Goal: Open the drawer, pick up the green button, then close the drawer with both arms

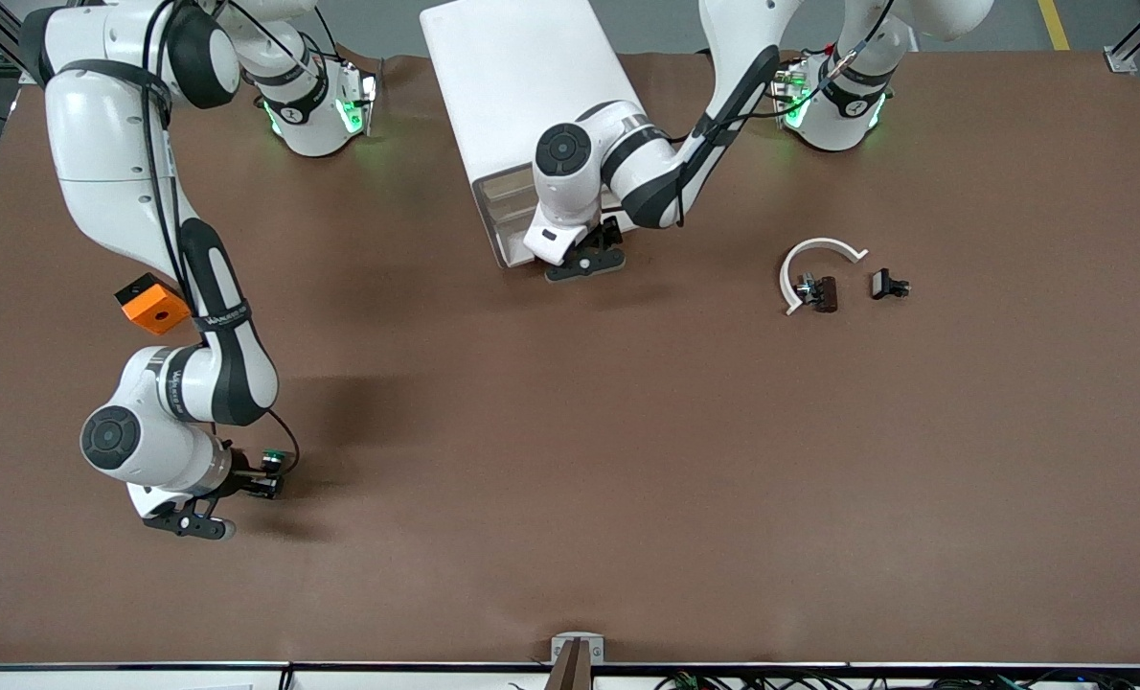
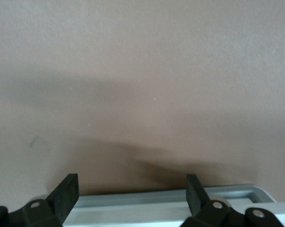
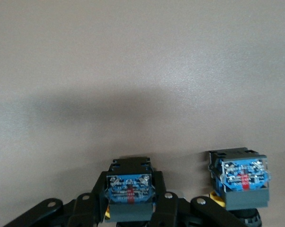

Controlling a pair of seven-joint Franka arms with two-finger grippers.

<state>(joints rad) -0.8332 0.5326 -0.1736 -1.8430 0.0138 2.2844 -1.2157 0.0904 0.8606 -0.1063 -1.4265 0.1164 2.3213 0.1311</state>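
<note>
Toward the right arm's end of the brown table [image 1: 570, 460] lies an orange block [image 1: 153, 304], partly under the right arm [image 1: 216, 316], whose black forearm band carries pale lettering too small to read. Nearer the front camera, the right gripper [image 3: 129, 201] is low over the table with its fingers clamped on the button [image 3: 128, 189]. Its blue face has red markings, no legible text. A second button [image 3: 239, 182] of the same build stands just beside it. A green cap [image 1: 270, 461] shows at the fingertips; which of the two bodies it tops I cannot tell. Midway along the table stands the white cabinet [image 1: 513, 86], and at the foot of its front is the drawer [image 1: 511, 257]. The left gripper [image 2: 133, 189] sits there, fingers apart astride its pale rim. Toward the left arm's end lie a white curved piece [image 1: 819, 247] and two small dark parts [image 1: 824, 292].
</note>
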